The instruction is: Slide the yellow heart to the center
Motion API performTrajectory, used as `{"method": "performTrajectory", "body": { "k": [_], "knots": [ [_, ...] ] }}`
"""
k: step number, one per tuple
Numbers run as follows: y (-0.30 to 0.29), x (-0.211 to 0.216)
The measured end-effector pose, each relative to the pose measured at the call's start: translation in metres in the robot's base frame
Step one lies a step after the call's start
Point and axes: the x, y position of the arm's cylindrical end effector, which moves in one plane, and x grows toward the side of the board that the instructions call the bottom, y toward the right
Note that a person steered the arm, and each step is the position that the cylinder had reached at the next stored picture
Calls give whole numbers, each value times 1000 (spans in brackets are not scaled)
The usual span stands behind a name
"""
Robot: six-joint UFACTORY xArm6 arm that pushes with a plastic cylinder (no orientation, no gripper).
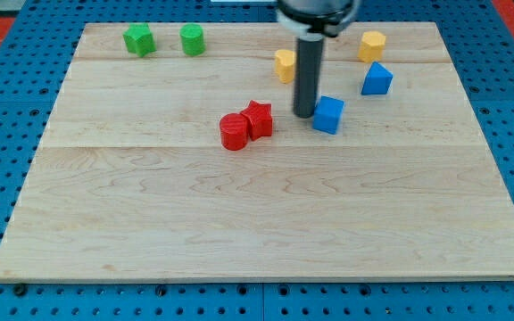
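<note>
A yellow block [283, 64], perhaps the heart, lies in the upper middle of the wooden board [257, 214]; the rod hides its right side. A second yellow block [372, 45], roughly hexagonal, lies further to the view's upper right. My tip [304, 115] rests on the board below the first yellow block, just left of a blue cube [328, 114] and right of a red star [259, 119]. The tip looks close to the blue cube; I cannot tell whether they touch.
A red cylinder [234, 131] touches the red star's lower left. A blue block [377, 79] lies at the right, below the hexagonal yellow one. A green star-like block [138, 39] and a green cylinder [192, 39] lie at the upper left.
</note>
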Motion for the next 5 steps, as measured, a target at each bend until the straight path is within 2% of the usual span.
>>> {"method": "performTrajectory", "body": {
  "k": [1, 2, 3, 4, 5],
  "knots": [
    [49, 0],
    [-12, 0],
    [-27, 35],
    [-21, 5],
    [19, -53]
  ]
}}
